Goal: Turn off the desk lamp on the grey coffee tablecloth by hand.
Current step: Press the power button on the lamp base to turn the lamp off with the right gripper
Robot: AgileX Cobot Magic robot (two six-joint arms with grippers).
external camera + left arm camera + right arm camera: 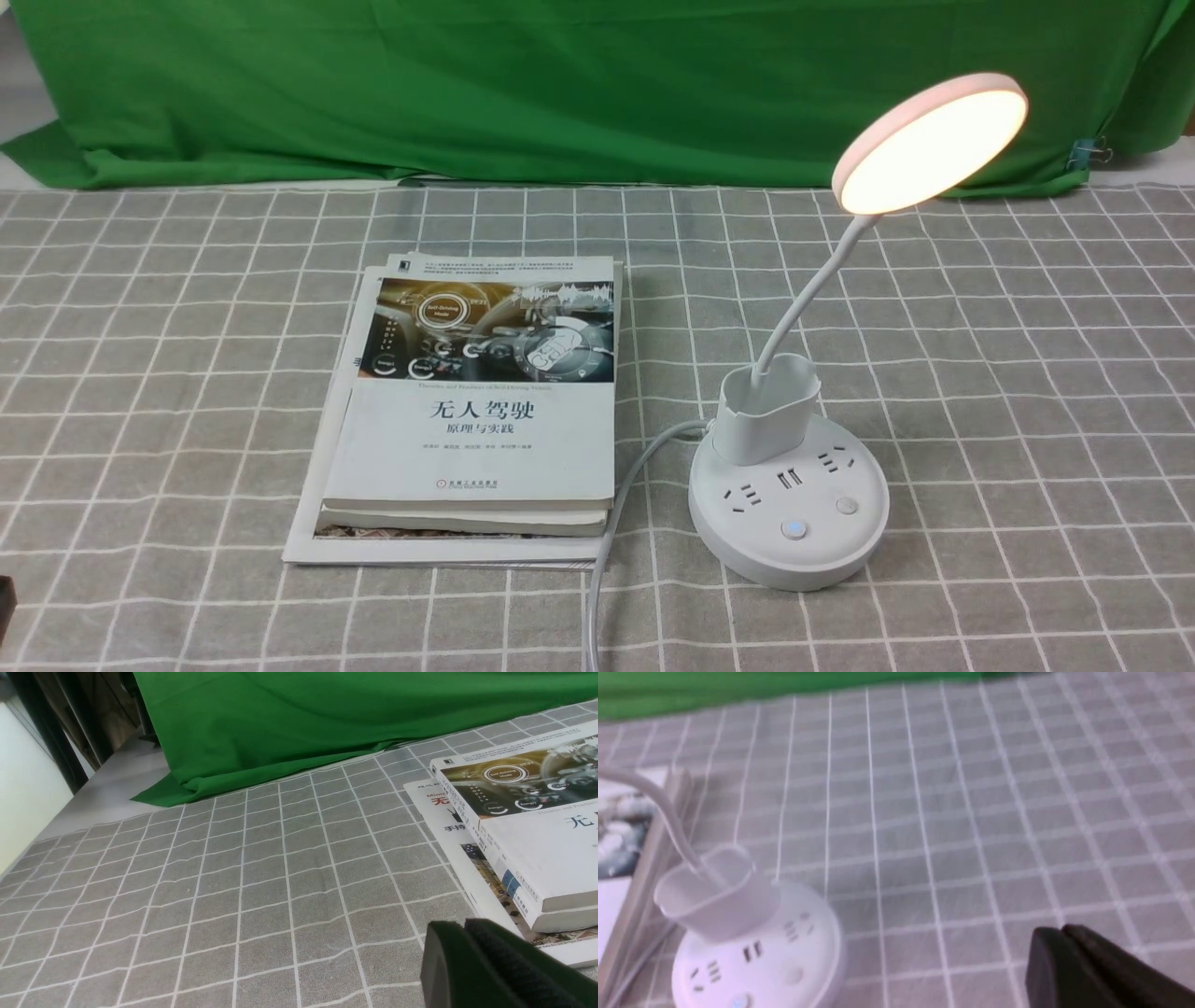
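The white desk lamp [789, 495] stands on the grey coffee tablecloth [1008, 392], right of centre. Its round disc head [929, 140] glows warm and lit, on a thin bent neck rising from a small cup. The round base has sockets and two buttons [794, 529]. The lamp base also shows blurred in the right wrist view [752, 947]. My right gripper [1062, 933] is shut and empty, over the cloth to one side of the base, apart from it. My left gripper [465, 926] is shut and empty, in the air away from the books. Neither arm shows in the front view.
A stack of books [476, 411] lies left of the lamp, also in the left wrist view [528, 826]. The lamp's white cable [607, 541] runs toward the front edge. A green cloth [560, 84] hangs at the back. A dark object [6, 602] sits at the left edge.
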